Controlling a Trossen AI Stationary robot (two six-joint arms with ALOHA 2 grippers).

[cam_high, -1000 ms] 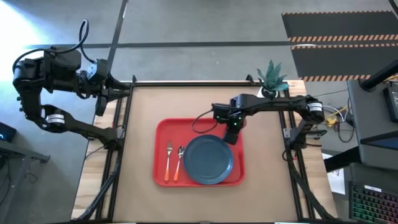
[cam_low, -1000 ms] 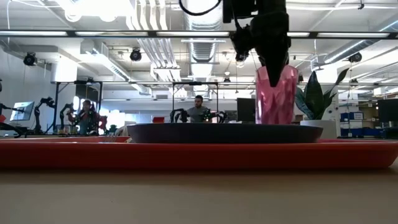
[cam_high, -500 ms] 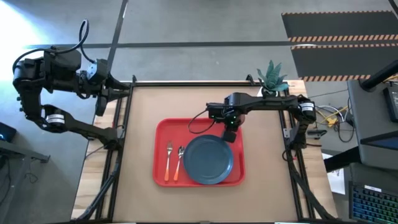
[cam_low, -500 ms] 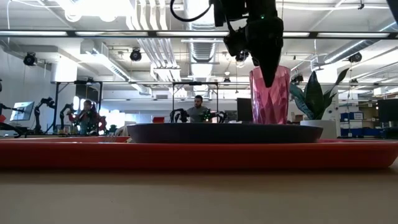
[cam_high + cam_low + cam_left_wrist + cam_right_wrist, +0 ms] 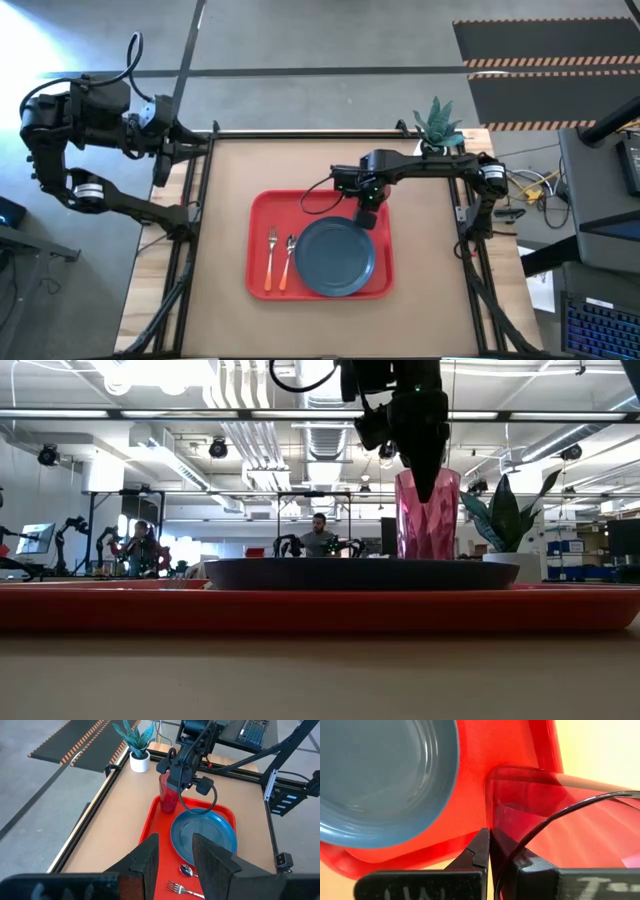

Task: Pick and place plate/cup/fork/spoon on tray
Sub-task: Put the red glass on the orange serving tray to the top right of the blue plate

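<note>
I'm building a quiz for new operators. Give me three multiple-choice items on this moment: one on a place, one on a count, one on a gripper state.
1. Where do the orange-handled fork and spoon lie?
A. On the bare table
B. On the flat red plastic tray, beside the round blue-grey plate
C. On the plate

2. How many orange-handled utensils show?
A. One
B. Two
C. Four

3. What is the right gripper doing?
A. Pinching the wall of the translucent dark red cup
B. Hanging open
C. Holding the fork

Answers: 1 B, the high view shows both on the tray left of the plate; 2 B, one fork, one spoon; 3 A, the right wrist view shows the cup's wall between its fingers.
</note>
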